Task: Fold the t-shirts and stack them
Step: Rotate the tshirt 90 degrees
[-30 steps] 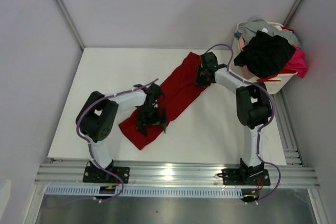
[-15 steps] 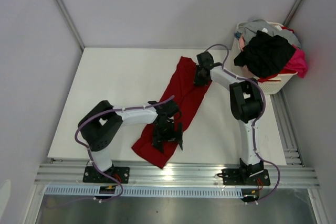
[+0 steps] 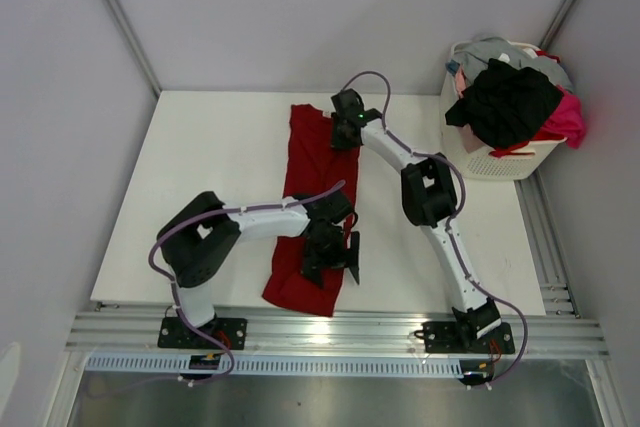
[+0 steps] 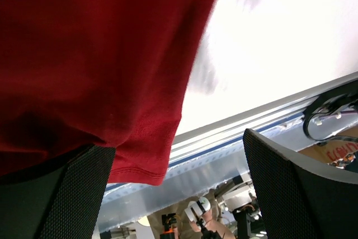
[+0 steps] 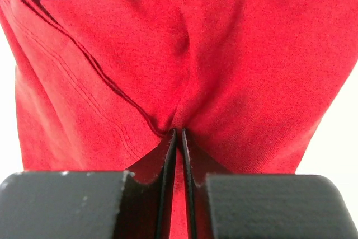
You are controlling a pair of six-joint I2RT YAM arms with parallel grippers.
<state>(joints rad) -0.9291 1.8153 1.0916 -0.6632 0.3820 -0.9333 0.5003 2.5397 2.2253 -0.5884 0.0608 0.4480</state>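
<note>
The right gripper is pinched tight on a gather of the dark red t-shirt at its far end. The left gripper stands wide apart and grasps nothing, low over the shirt's near hem. The shirt lies as a long strip down the middle of the white table, already folded lengthwise. No stack exists. The black t-shirt, pink t-shirt and grey t-shirt wait heaped in the laundry basket, so most of the job looks left to do.
</note>
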